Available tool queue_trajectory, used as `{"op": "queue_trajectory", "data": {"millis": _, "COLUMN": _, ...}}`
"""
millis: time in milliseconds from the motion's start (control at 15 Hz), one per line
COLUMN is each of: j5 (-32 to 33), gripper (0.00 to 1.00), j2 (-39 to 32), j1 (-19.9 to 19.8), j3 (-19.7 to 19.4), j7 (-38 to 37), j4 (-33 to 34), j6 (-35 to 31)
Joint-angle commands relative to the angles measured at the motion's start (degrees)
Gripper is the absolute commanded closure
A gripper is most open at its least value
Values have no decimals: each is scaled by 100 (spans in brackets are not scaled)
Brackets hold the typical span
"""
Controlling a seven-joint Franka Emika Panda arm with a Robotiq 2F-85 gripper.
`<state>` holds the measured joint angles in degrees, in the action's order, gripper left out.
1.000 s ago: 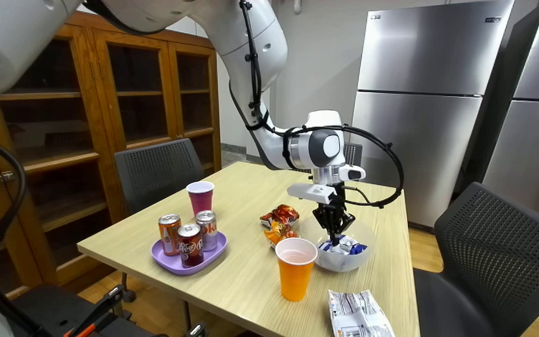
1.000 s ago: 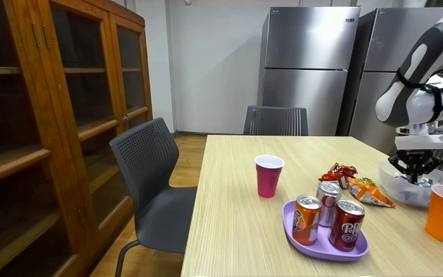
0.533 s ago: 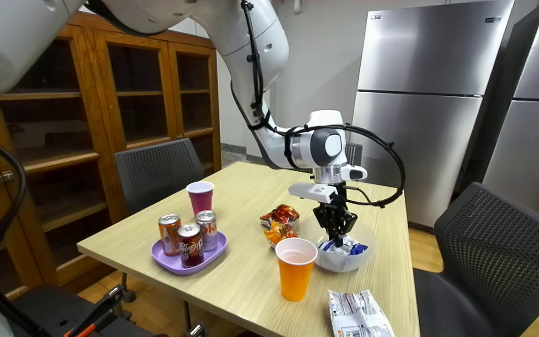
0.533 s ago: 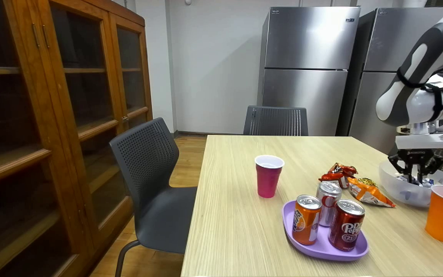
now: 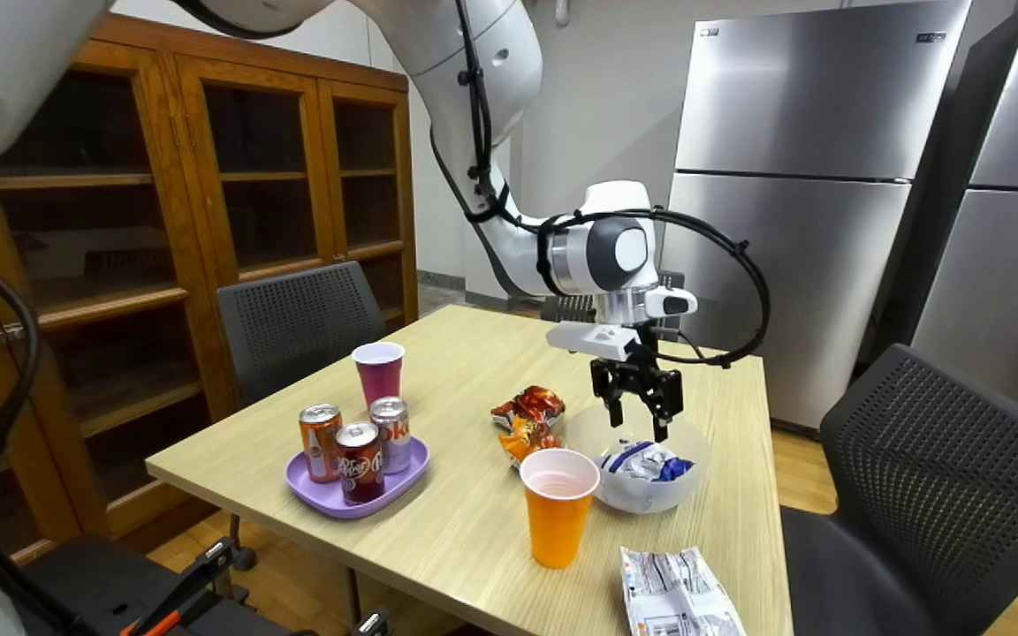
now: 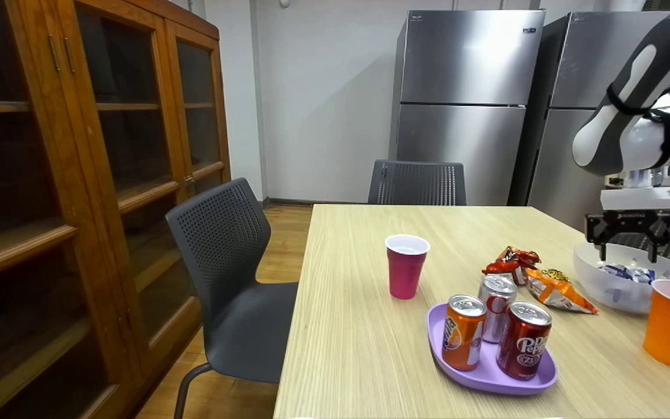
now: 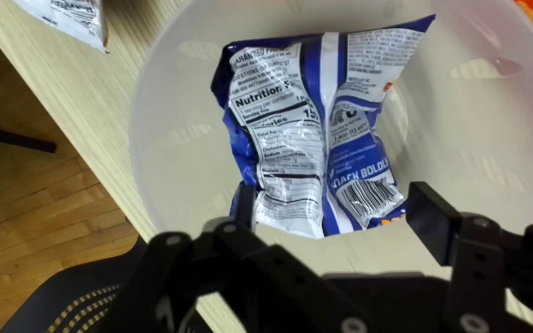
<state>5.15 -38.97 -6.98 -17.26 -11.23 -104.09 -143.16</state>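
My gripper (image 5: 639, 424) stands open above a translucent white bowl (image 5: 637, 496), its fingertips well apart with nothing between them. A crumpled blue and white snack bag (image 7: 285, 138) lies inside the bowl, printed back side up, below the fingers. In the wrist view one dark finger pad (image 7: 433, 222) shows right of the bag's lower end, and the opposite one overlaps its lower left corner in the picture. Both exterior views show a gap between the fingertips and the bag (image 6: 628, 273).
An orange cup (image 5: 558, 521) stands close beside the bowl. Red (image 6: 512, 263) and orange (image 6: 559, 290) snack bags lie on its far flank. A silvery bag (image 5: 681, 592) rests near the table edge. Farther off are a purple tray (image 5: 332, 505) with several cans and a maroon cup (image 5: 381, 378).
The gripper's fingers have spread from together to wide apart. It has risen from the bag, which stays in the bowl.
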Motion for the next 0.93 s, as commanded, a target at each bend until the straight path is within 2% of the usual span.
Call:
{"op": "queue_trajectory", "data": {"millis": 0, "j5": 76, "gripper": 0, "j2": 658, "j1": 101, "j3": 27, "j7": -133, "j4": -563, "j6": -155}}
{"op": "queue_trajectory", "data": {"millis": 533, "j5": 134, "gripper": 0, "j2": 1479, "j1": 507, "j3": 216, "j7": -326, "j4": -1117, "j6": -234}}
{"op": "queue_trajectory", "data": {"millis": 867, "j5": 58, "gripper": 0, "j2": 1438, "j1": 771, "j3": 479, "j7": -634, "j4": -1042, "j6": -175}}
